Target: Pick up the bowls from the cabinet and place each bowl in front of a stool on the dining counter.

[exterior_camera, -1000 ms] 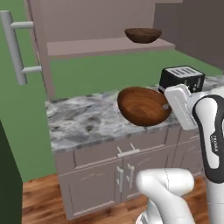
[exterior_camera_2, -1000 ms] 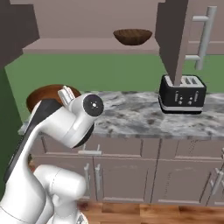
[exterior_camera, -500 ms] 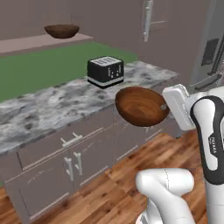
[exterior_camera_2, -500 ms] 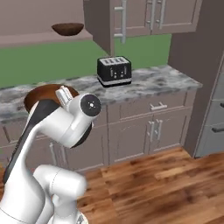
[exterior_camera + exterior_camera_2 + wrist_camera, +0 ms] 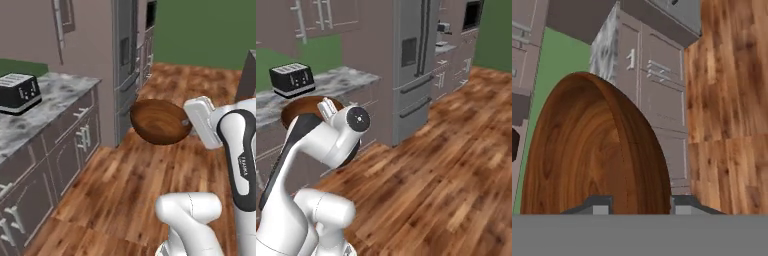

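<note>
While one bowl (image 5: 161,121) is carried in the air over the wooden floor (image 5: 150,175), the task looks about a quarter done as I judge it: this bowl has left the cabinet, yet it is not set down anywhere. The gripper (image 5: 189,121) holds it by the rim, its jaws clamped on the wooden edge, and the bowl hangs tilted with its hollow facing the left base camera. In the hand view the bowl (image 5: 592,150) rises right between the two finger tips, its grain plain to see. In the right base view its rim (image 5: 301,106) peeks out behind the arm.

Left to do, by my reckoning: reach the dining counter, place this bowl before a stool, then fetch the other one.

Counted here: one bowl, one black toaster (image 5: 19,93) on the short marbled surface (image 5: 55,100), and one steel fridge (image 5: 415,60).
</note>
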Robot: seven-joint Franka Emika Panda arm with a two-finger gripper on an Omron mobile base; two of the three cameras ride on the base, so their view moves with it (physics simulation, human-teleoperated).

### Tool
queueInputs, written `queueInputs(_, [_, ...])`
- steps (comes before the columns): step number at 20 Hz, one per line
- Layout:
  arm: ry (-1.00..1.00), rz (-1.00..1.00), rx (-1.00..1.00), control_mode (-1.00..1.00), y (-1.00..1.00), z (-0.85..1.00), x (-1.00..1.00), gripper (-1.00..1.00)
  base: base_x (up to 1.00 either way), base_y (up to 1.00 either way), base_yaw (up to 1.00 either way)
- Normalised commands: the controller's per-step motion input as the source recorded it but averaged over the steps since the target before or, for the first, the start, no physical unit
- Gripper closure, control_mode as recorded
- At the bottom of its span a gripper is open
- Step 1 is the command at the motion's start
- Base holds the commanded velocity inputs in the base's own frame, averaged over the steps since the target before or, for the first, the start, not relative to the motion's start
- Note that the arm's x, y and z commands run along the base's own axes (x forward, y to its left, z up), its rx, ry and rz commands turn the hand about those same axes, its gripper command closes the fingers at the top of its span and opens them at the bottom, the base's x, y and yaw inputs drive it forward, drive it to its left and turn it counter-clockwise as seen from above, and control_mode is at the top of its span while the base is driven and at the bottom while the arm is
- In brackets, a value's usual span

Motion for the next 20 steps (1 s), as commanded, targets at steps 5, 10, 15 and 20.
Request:
queueInputs(5, [0.0,0.0,0.0,1.0,0.0,0.0,0.0,1.0,-0.31,0.0,-0.92])
queueInputs(10, [0.0,0.0,0.0,1.0,0.0,0.0,0.0,1.0,-0.4,-0.19,-0.78])
queueInputs(15, [0.0,0.0,0.0,1.0,0.0,0.0,0.0,1.0,-0.32,-0.52,-0.67])
queueInputs(20, [0.0,0.0,0.0,1.0,0.0,0.0,0.0,1.0,0.05,0.08,-0.45])
